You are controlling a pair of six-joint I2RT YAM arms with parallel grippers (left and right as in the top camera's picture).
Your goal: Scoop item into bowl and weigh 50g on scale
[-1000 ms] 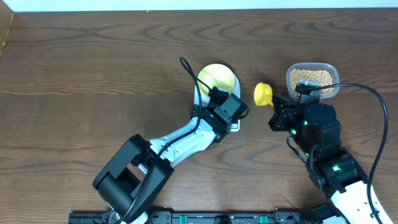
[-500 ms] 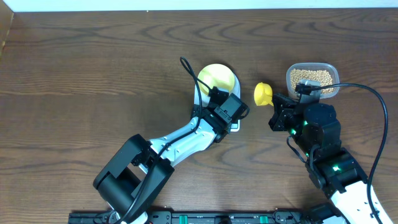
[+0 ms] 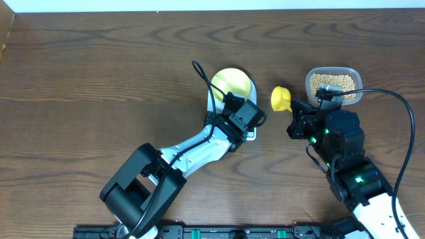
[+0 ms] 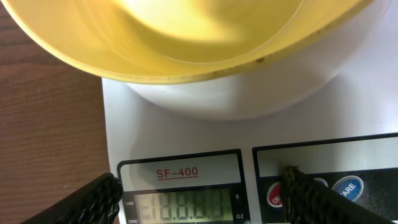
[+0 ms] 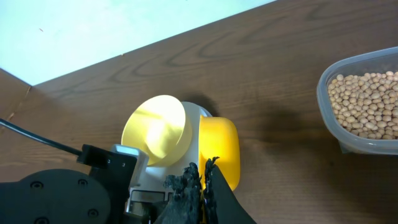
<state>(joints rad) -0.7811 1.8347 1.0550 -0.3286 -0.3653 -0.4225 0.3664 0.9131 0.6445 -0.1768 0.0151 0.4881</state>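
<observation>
The pale yellow-green bowl (image 3: 232,83) stands on the white scale (image 4: 186,130) and looks empty. My left gripper (image 4: 196,205) hovers open over the scale's display end, one finger at each side of the lit display (image 4: 180,208). My right gripper (image 5: 202,177) is shut on the handle of a bright yellow scoop (image 3: 281,99), held just right of the bowl (image 5: 155,130). No beans show in the scoop (image 5: 219,149). The tan beans (image 3: 333,83) lie in a clear tub (image 5: 329,118) at the back right.
The left arm (image 3: 192,149) slants across the middle of the dark wood table (image 3: 99,79). The right arm's black wrist (image 3: 335,136) sits in front of the tub, with a cable (image 3: 398,106) looping to its right.
</observation>
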